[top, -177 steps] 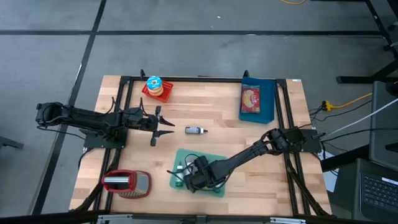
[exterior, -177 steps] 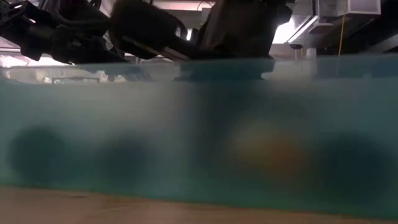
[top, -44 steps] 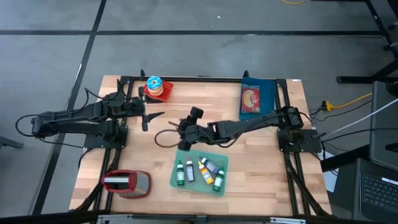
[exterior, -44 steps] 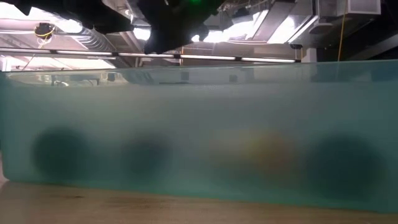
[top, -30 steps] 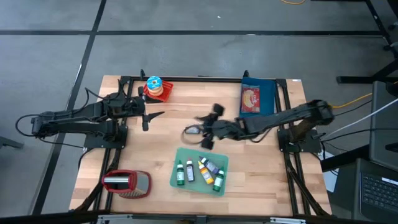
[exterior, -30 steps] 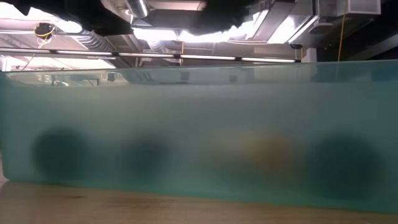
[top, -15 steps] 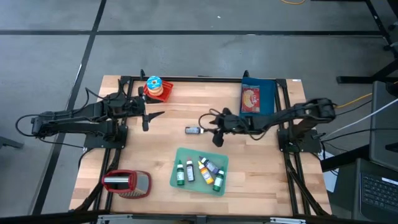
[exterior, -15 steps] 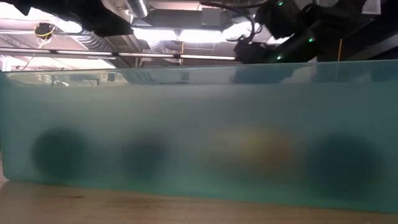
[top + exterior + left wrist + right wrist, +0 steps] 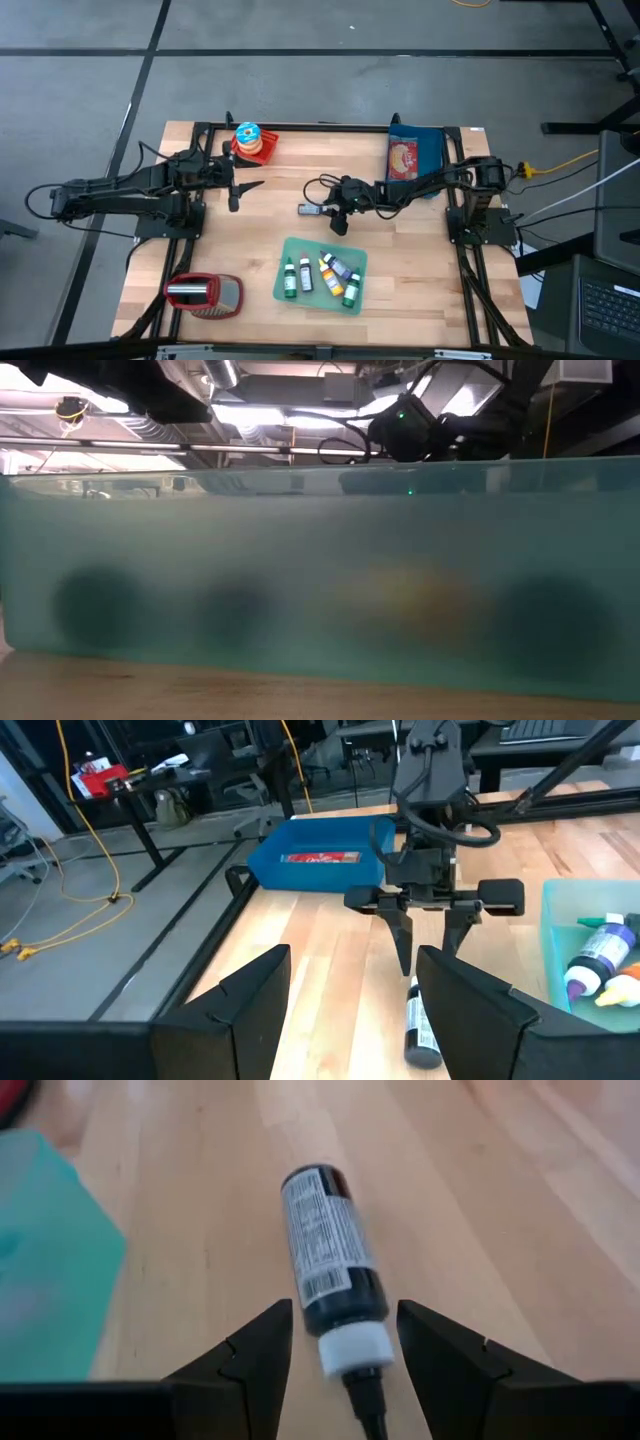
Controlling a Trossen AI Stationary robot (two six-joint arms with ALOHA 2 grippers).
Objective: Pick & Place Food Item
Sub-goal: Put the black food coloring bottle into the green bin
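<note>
A small dark bottle (image 9: 330, 1245) with a white cap lies on its side on the wooden table, also seen in the high view (image 9: 312, 209) and the left wrist view (image 9: 421, 1025). My right gripper (image 9: 342, 1308) is open and slants down over the bottle's cap end. Its fingers stand on either side of the cap (image 9: 355, 1350) without touching it; the high view (image 9: 336, 212) and left wrist view (image 9: 427, 960) show the gripper too. My left gripper (image 9: 245, 192) waits open at the table's far left, above the wood, facing the bottle (image 9: 355, 955).
A teal tray (image 9: 340, 250) with several small bottles lies toward the near edge; its wall (image 9: 320, 580) fills the low view. A blue bin (image 9: 432, 165) with a food packet stands far right. A coloured ring stack (image 9: 250, 140) stands far left, a red and silver object (image 9: 205, 293) near left.
My right gripper has moved across the table to the dark bottle, rising a little as it went; the gap between its fingers has widened. The bottle has stayed where it lay.
</note>
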